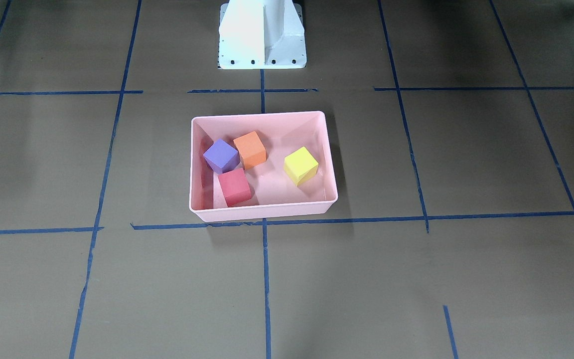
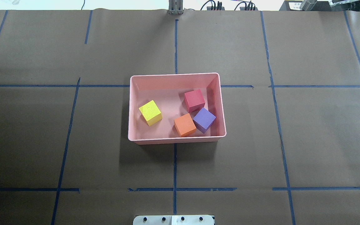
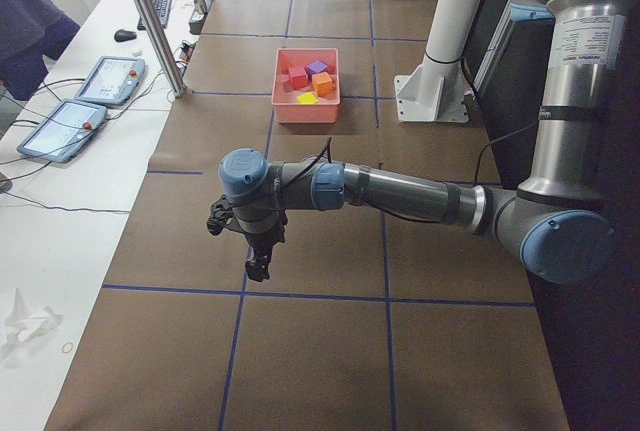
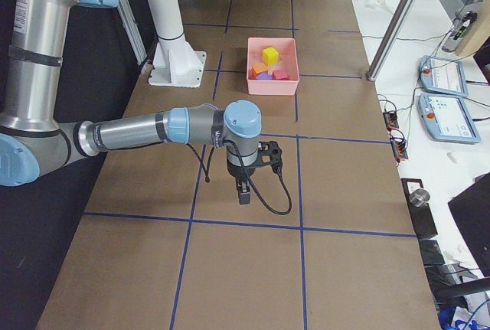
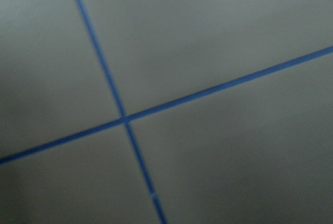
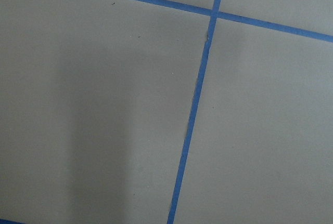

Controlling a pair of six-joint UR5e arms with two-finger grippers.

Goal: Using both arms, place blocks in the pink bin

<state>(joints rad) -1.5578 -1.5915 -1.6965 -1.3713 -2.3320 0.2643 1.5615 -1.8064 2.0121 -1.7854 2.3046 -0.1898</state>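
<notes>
The pink bin (image 2: 176,140) stands at the table's middle and also shows in the front view (image 1: 262,213). Inside it lie the purple block (image 2: 204,120), the red-pink block (image 2: 194,100), the orange block (image 2: 184,124) and the yellow-green block (image 2: 150,112). They also show in the front view: purple (image 1: 221,155), red-pink (image 1: 234,186), orange (image 1: 250,149), yellow-green (image 1: 301,165). My left gripper (image 3: 257,266) shows only in the left side view, far from the bin. My right gripper (image 4: 243,192) shows only in the right side view. I cannot tell whether either is open or shut.
Brown paper with blue tape lines (image 2: 175,168) covers the table. The white pedestal base (image 1: 262,37) stands behind the bin. Tablets (image 3: 105,79) and cables lie on a side desk, with a person at the left side view's edge. Both wrist views show only paper and tape.
</notes>
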